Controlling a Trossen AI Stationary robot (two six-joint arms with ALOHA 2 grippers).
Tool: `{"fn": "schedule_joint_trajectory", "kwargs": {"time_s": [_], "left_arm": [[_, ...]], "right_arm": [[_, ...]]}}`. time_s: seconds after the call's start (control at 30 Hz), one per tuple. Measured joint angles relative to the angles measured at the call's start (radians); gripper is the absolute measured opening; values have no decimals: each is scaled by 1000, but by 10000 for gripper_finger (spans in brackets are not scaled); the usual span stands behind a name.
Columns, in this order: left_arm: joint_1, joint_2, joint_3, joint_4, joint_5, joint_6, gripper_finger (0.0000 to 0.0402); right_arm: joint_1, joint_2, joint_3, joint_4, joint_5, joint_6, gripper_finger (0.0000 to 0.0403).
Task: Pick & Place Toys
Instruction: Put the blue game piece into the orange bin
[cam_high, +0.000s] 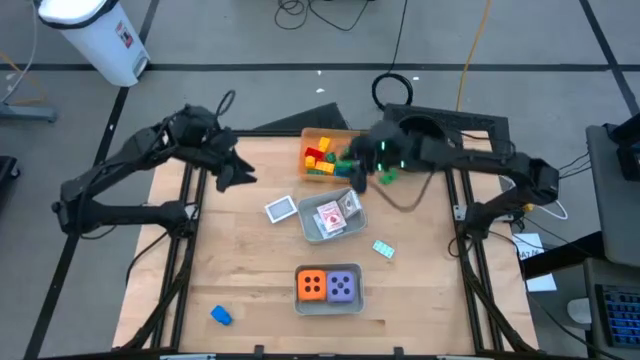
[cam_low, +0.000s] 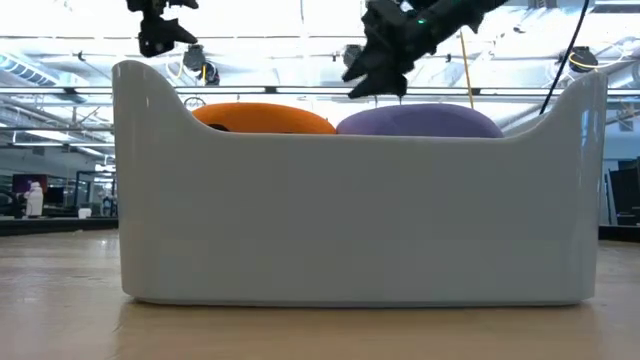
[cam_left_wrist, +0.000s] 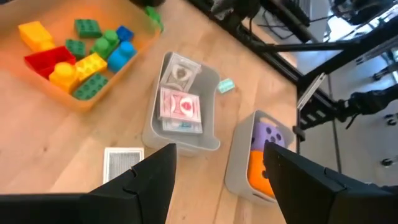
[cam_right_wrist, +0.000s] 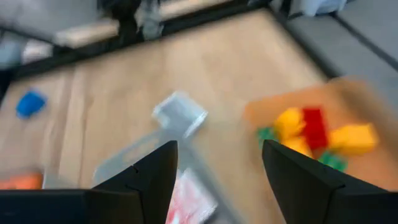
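**Two tools above a tabletop of toys**

The right tool, fingers spread wide and holding nothing, hangs beside the orange tray of bricks. The left tool, also wide, waits apart from them. Cards fill a grey tray.

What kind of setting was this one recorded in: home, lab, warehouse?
Most likely a robotics lab or workshop. The wooden table stands on a grey floor with loose cables trailing across it, and the low view looks past the grey tray into a large hall with ceiling light strips.
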Motion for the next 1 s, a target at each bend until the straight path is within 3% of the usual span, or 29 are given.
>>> {"fn": "schedule_joint_trajectory", "kwargs": {"time_s": [0.27, 0.53, 0.67, 1.0], "left_arm": [[-196, -24, -109, 22, -268, -89, 243], [-405, -21, -257, 86, -394, -292, 243], [-529, -20, -334, 129, -461, -464, 243], [-968, -1, -385, 145, -477, -1051, 243]], "right_arm": [[272, -43, -158, -11, 224, 38, 213], [403, -46, -169, -79, 245, 113, 210], [421, -58, -168, -116, 246, 123, 208], [499, -99, -167, -151, 245, 217, 208]]}}
